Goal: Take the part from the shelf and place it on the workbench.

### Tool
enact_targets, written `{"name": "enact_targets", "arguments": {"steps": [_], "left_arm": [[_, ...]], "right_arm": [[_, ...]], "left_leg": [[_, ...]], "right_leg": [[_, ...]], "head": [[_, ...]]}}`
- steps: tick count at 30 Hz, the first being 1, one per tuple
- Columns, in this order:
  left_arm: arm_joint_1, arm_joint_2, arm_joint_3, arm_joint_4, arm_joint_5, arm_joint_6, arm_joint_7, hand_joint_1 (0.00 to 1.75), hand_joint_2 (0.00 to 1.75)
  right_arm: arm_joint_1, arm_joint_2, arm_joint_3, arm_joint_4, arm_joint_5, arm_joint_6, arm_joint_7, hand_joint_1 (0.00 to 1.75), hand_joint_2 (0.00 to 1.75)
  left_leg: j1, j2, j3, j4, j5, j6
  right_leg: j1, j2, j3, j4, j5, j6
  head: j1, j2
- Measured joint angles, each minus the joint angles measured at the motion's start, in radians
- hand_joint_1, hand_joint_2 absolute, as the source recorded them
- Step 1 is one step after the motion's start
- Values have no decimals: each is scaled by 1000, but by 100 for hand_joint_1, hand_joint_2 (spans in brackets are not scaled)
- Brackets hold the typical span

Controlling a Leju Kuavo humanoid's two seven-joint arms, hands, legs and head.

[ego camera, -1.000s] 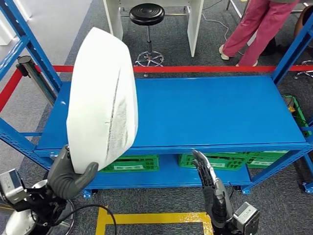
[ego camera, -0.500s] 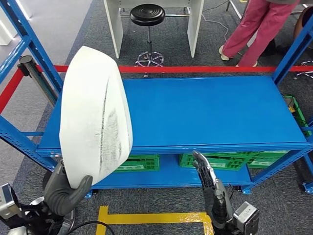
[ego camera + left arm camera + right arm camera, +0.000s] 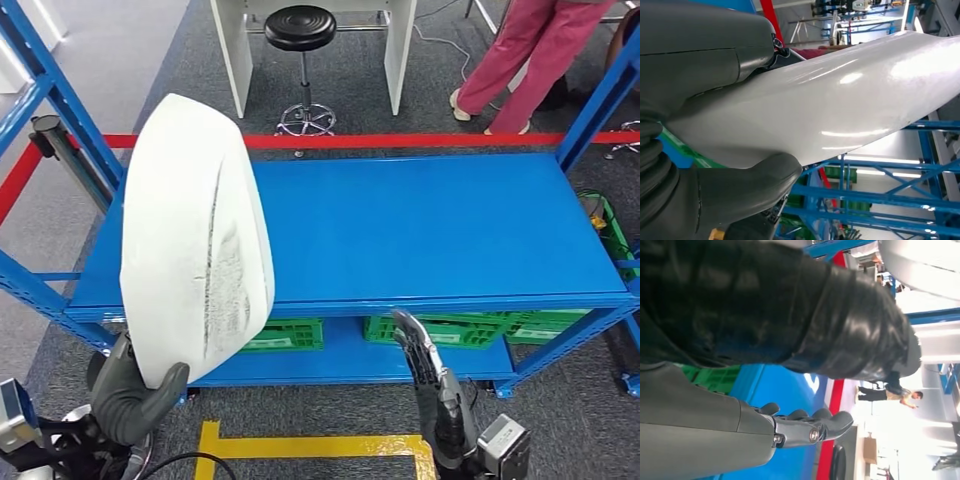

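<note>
Left robot hand (image 3: pixel 136 390) grips the lower edge of the white part (image 3: pixel 192 235), holding it upright in the air over the left end of the blue shelf (image 3: pixel 423 220); against a second ago the part has come back toward the robot and lower, with almost no shift in the last half second. Right robot hand (image 3: pixel 423 360) stays empty, fingers straight and apart, below the shelf edge. Judgement: part is clear of the shelf, carry to the bench not yet begun.
</note>
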State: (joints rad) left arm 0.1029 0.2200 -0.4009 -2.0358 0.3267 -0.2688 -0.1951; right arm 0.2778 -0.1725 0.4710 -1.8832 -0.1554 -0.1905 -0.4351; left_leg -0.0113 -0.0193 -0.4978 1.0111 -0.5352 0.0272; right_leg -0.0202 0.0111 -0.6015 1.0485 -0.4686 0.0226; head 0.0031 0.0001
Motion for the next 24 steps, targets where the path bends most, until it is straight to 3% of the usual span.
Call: {"name": "enact_targets", "arguments": {"steps": [2, 3, 5, 7, 8, 9, 10, 12, 14, 16, 17, 18, 20, 21, 22, 23, 24], "left_arm": [[1, 0, 2, -1, 1, -4, -1, 175, 175], [2, 0, 3, -1, 2, -6, -2, 175, 175], [3, 0, 4, -1, 5, -10, -3, 175, 175], [7, -1, 5, -1, 8, -13, -3, 175, 175], [9, -1, 6, -1, 8, -14, -3, 175, 175], [11, -1, 7, -1, 8, -14, -3, 175, 175], [11, -1, 7, -1, 8, -15, -3, 175, 175], [11, -1, 9, -2, 8, -15, -4, 175, 175], [12, -1, 11, -4, 9, -17, -4, 175, 175], [13, -1, 12, -4, 9, -19, -5, 175, 175], [12, -1, 12, -5, 10, -20, -5, 175, 175], [12, -1, 12, -5, 10, -21, -5, 175, 175], [11, -2, 12, -6, 12, -21, -3, 175, 175], [12, -2, 12, -6, 14, -21, -2, 175, 175], [12, -2, 11, -6, 16, -21, -1, 175, 175], [12, -2, 11, -6, 17, -21, 0, 175, 175], [12, -2, 11, -6, 18, -21, 0, 175, 175]], "right_arm": [[-1, 0, -1, 2, -1, 2, -1, 0, 0], [-2, 0, -1, 2, -2, 3, -1, 0, 0], [-4, 0, -2, 2, -2, 5, -2, 0, 0], [-3, 0, -2, 3, -3, 7, -2, 0, 0], [-3, 0, -2, 3, -3, 7, -2, 0, 0], [-3, 0, -1, 3, -4, 7, -2, 0, 0], [-4, 0, -1, 3, -4, 8, -2, 0, 0], [-4, 0, -1, 3, -4, 8, -2, 0, 0], [-6, 0, -1, 3, -5, 11, -3, 0, 0], [-7, 0, -1, 3, -12, 22, -10, 0, 87], [-7, 0, -1, 3, -22, 33, -19, 0, 87], [-7, 0, -1, 3, -35, 46, -31, 0, 87], [-6, 0, -3, 3, -65, 74, -57, 0, 0], [-6, 0, -5, 3, -76, 88, -65, 0, 0], [-6, 0, -7, 3, -86, 101, -71, 0, 0], [-6, 0, -9, 3, -94, 111, -73, 0, 0], [-6, 0, -10, 3, -100, 118, -74, 0, 0]], "left_leg": [[2, 2, -15, 24, -21, -11], [4, 4, -30, 58, -47, -17], [9, 7, -77, 177, -114, -28], [11, 7, -113, 269, -145, -29], [11, 7, -109, 268, -133, -26], [9, 7, -86, 228, -105, -20], [6, 7, -48, 159, -71, -9], [-3, 11, 18, 33, -31, 11], [-12, 15, 33, -8, -21, 20], [-14, 17, 27, -21, 2, 24], [-11, 18, 21, -30, 16, 27], [-7, 20, 12, -38, 32, 30], [-3, 22, -15, -43, 58, 34], [-2, 23, -31, -42, 69, 35], [-2, 24, -47, -40, 80, 34], [-2, 24, -64, -37, 91, 32], [-1, 24, -80, -33, 100, 29]], "right_leg": [[-2, -2, -9, 0, 2, -11], [-4, -4, -11, -1, 4, -16], [-2, -9, -17, -1, 8, -23], [2, -14, -25, -1, 13, -26], [4, -15, -30, -1, 17, -28], [7, -15, -34, -1, 22, -28], [10, -16, -38, -1, 28, -28], [12, -16, -44, -3, 40, -24], [7, -18, -46, -9, 55, -12], [3, -19, -47, -17, 68, 0], [5, -17, -53, -13, 56, 4], [6, -16, -65, 9, 25, 8], [7, -13, -95, 106, -73, 14], [6, -13, -106, 168, -112, 18], [6, -13, -109, 214, -128, 22], [5, -13, -98, 236, -121, 25], [5, -13, -70, 223, -97, 27]], "head": [[-3, 0], [-5, 0], [-9, 0], [-9, 0], [-9, 0], [-9, 0], [-9, 0], [-8, 0], [-9, 0], [-11, 0], [-10, 0], [-9, 0], [-6, 0], [-5, 0], [-4, 0], [-5, 0], [-4, 0]]}}
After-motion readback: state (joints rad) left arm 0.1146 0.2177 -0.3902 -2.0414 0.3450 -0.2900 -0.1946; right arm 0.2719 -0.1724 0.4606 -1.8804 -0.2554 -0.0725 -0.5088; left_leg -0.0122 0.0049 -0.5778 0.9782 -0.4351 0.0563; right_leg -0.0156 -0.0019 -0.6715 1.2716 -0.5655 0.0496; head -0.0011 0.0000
